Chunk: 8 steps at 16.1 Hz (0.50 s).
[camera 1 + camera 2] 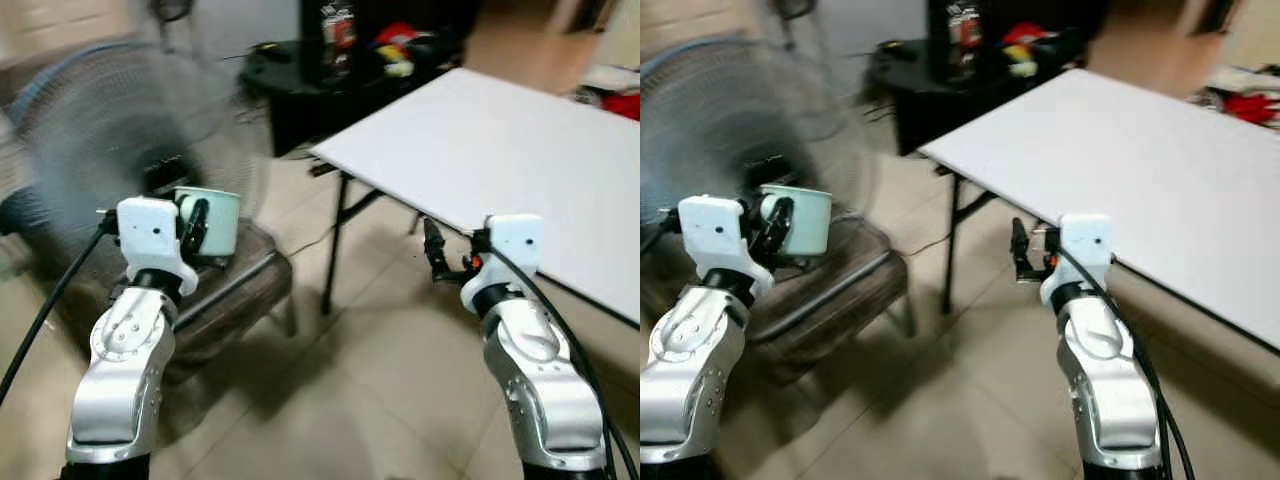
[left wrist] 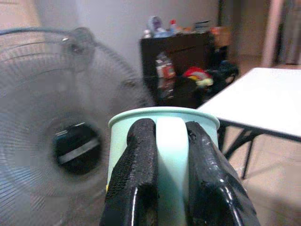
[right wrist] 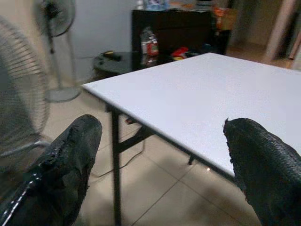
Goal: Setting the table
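My left gripper (image 1: 197, 228) is shut on the handle of a pale mint-green mug (image 1: 214, 224), held upright at chest height on my left, above a chair. In the left wrist view the two black fingers (image 2: 133, 179) clamp the mug's (image 2: 162, 118) handle between them. A white folding table (image 1: 500, 150) stands ahead to the right, its top bare. My right gripper (image 1: 435, 252) is open and holds nothing, hovering just off the table's near edge; its fingers (image 3: 70, 165) frame the table (image 3: 197, 94) in the right wrist view.
A large standing fan (image 1: 110, 140) is close on the left, behind the mug. A brown cushioned chair (image 1: 235, 285) sits under my left hand. A dark cabinet (image 1: 360, 50) with clutter stands behind the table. The floor is tiled; the table's black legs (image 1: 335, 240) stand ahead.
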Motion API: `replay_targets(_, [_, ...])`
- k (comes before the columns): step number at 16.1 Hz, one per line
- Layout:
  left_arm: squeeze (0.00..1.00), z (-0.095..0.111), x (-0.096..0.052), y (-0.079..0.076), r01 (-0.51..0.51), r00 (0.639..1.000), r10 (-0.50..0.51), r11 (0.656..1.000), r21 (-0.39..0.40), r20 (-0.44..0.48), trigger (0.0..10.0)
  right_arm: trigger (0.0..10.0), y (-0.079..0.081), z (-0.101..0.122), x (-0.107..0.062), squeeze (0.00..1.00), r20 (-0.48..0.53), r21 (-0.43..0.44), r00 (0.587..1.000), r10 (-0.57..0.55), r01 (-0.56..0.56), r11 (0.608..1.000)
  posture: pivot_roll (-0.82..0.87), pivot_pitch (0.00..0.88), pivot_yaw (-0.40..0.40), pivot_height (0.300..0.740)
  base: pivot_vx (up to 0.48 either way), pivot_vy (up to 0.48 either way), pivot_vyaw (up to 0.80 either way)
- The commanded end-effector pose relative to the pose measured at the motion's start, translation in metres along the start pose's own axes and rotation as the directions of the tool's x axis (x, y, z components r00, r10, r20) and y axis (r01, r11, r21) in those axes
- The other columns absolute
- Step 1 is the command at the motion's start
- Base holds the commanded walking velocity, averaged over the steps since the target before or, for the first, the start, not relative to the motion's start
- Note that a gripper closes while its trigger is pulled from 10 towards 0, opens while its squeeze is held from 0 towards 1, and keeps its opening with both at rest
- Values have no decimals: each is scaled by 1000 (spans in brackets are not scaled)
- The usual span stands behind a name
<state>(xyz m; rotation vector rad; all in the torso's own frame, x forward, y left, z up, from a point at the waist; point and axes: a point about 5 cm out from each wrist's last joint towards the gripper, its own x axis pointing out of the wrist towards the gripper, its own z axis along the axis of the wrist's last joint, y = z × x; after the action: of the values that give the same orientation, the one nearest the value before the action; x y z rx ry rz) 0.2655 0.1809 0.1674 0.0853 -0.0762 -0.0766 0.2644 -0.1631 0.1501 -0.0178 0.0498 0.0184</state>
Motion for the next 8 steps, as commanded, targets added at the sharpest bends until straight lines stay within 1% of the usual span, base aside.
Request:
replay_targets(1, [0, 5, 0, 2, 5, 1000, -5, 1000, 17, 12, 10000, 10000, -1, 2, 2, 0, 7, 20, 1000, 0, -1, 1000, 25, 0, 20, 740, 435, 0, 0])
replay_targets(2, [0, 5, 1, 2, 8, 1000, -8, 1000, 21, 12, 10000, 10000, 0, 3, 2, 0, 10, 15, 1000, 0, 0, 1000, 25, 0, 20, 740, 431, 0, -400])
replay_targets(8, [0, 6, 5, 1, 31, 999, -31, 999, 30, 10, 10000, 10000, -1, 3, -1, 0, 15, 29, 1000, -16, 16, 999, 8, 0, 46, 740, 434, 0, -800])
